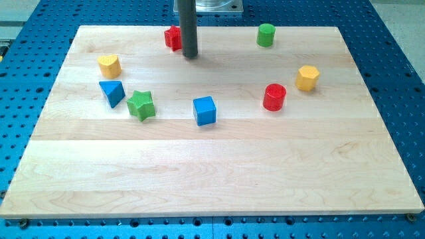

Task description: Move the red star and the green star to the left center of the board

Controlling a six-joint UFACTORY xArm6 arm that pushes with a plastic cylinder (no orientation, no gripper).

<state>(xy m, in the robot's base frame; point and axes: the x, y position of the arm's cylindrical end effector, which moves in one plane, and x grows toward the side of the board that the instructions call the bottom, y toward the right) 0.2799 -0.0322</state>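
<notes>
The red star (pixel 172 38) lies near the view's top edge of the wooden board (pixel 212 172), left of centre, partly hidden by the rod. My tip (pixel 190 56) rests on the board just right of the red star, touching or almost touching it. The green star (pixel 141 105) lies at the left centre, well below and left of the tip, beside the blue triangle (pixel 112 92).
A yellow block (pixel 109 65) sits at the upper left. A blue cube (pixel 205 111) lies at the centre. A red cylinder (pixel 274 97) and a yellow block (pixel 307 78) are at the right, a green cylinder (pixel 266 34) at the top right.
</notes>
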